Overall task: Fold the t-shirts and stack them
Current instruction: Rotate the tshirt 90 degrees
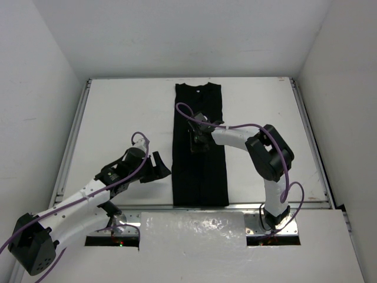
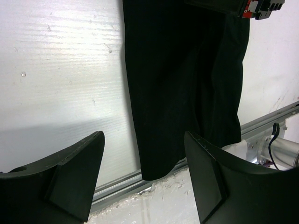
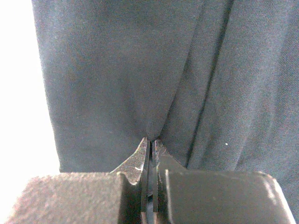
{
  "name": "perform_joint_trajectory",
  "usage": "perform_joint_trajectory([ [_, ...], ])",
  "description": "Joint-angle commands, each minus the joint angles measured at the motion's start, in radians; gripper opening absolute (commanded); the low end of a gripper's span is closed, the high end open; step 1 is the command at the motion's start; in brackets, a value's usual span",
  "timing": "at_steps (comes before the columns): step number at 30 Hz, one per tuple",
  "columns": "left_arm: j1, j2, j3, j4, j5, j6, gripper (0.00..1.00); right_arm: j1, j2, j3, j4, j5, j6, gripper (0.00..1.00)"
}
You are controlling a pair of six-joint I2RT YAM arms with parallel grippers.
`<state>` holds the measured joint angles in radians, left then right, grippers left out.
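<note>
A black t-shirt [image 1: 199, 171] lies folded into a long narrow strip down the middle of the white table [image 1: 118, 118], neck end at the far side. My right gripper [image 1: 196, 137] rests on the strip's left half, about midway along it. In the right wrist view its jaws [image 3: 152, 140] are shut, pinching a small pucker of the dark cloth [image 3: 117, 70]. My left gripper [image 1: 160, 168] hangs open just left of the strip's near part. Between its fingers [image 2: 145, 135] I see the t-shirt's lower corner [image 2: 182, 84] and bare table; nothing is held.
A metal rail [image 2: 121, 186] runs along the table's near edge, with a crinkled white cover [image 1: 194, 227] in front of it. Side rails [image 1: 73, 141] and white walls close in the table on both sides and at the back.
</note>
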<state>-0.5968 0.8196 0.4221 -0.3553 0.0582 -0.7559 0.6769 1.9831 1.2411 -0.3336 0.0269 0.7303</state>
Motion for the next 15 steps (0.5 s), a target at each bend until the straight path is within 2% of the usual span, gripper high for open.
perform_joint_trajectory([
  [1,-0.009,-0.013,0.003,0.044,0.009,0.015,0.68,0.007,-0.056,0.032,0.004,0.022,0.006,0.0],
  [9,-0.008,-0.014,0.004,0.039,0.008,0.013,0.68,0.003,-0.118,0.032,-0.025,0.042,-0.008,0.0],
  [15,-0.008,-0.02,0.006,0.038,0.009,0.013,0.68,-0.008,-0.102,0.044,-0.058,0.054,-0.014,0.0],
])
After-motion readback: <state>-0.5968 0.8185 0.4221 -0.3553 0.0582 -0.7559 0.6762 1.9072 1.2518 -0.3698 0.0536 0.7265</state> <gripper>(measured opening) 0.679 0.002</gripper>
